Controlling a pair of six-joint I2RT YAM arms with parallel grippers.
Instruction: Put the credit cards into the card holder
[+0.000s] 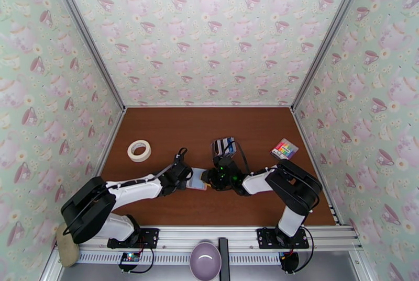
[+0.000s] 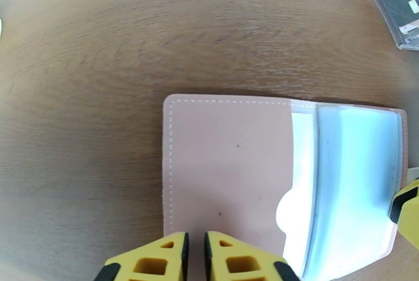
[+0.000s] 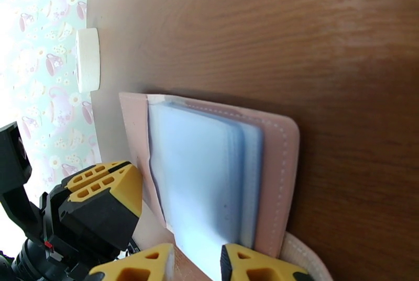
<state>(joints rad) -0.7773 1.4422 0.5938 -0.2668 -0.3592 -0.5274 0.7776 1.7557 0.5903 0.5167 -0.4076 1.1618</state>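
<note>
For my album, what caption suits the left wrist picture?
Left hand pressing the open pink card holder on the brown table.

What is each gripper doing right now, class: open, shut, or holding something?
Left gripper: shut on the card holder, at its pink flap.
Right gripper: partly open around the card holder's blue sleeves; grip cannot be told.

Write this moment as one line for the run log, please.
card holder: open, flat on table | left gripper: nearly shut on pink flap | right gripper: at blue sleeves
</note>
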